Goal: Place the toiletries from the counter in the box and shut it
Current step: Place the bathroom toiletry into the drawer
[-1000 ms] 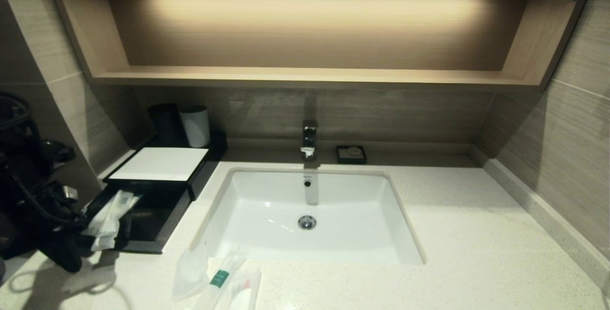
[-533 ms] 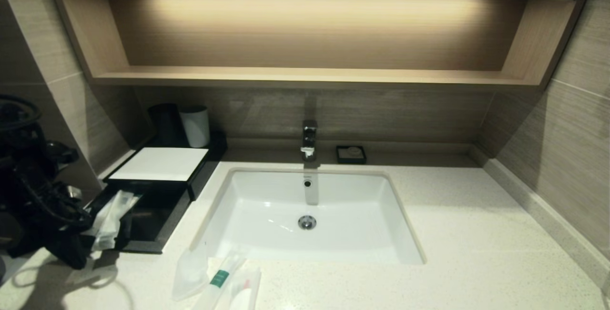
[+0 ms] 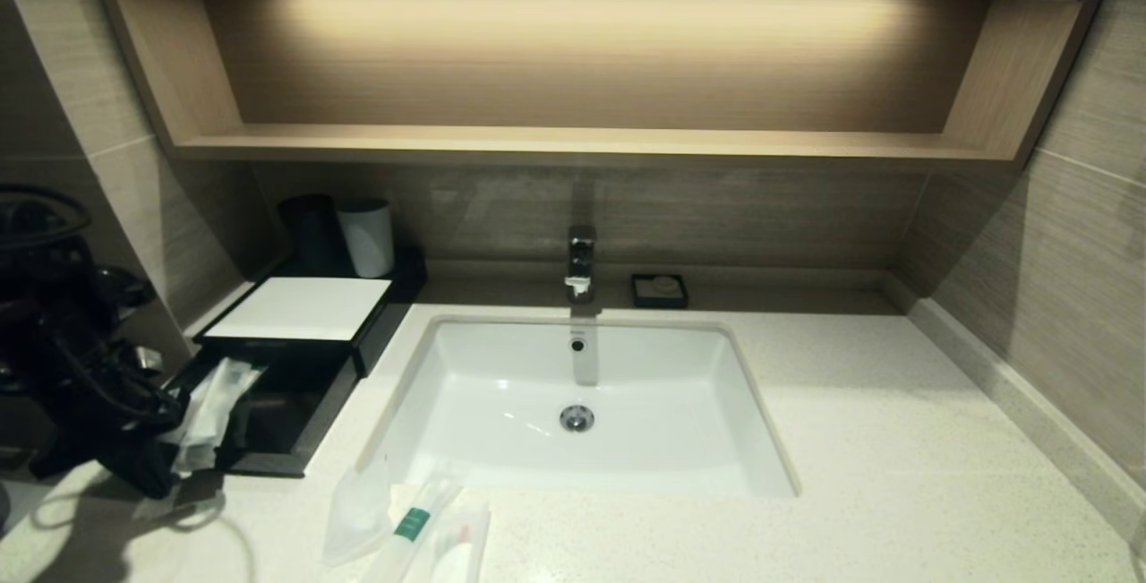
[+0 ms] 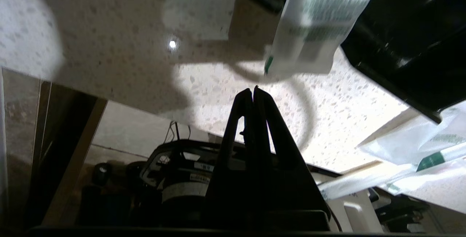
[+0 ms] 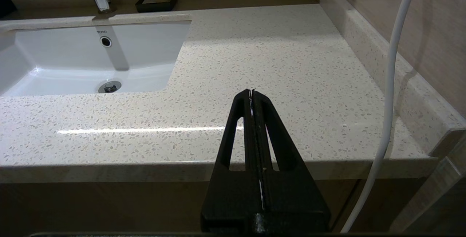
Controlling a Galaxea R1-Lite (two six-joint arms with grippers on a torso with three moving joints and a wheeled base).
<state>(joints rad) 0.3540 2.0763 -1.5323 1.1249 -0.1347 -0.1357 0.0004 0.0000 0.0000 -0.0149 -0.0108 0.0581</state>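
Our left gripper [image 4: 253, 88] at nine o'clock beside the box [image 3: 295, 323], fingers pressed together, one packet [image 3: 210, 408] lying across its open drawer, three packets [image 3: 407, 525] on the worktop [image 3: 850, 440] at six o'clock, right gripper [image 5: 251, 90] fingers pressed together.

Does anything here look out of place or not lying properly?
Yes. One packet lies only half inside the open drawer of the box; its end hangs over the front rim, above the counter. The drawer could not shut cleanly. The left pincer is shut, empty, beside it.
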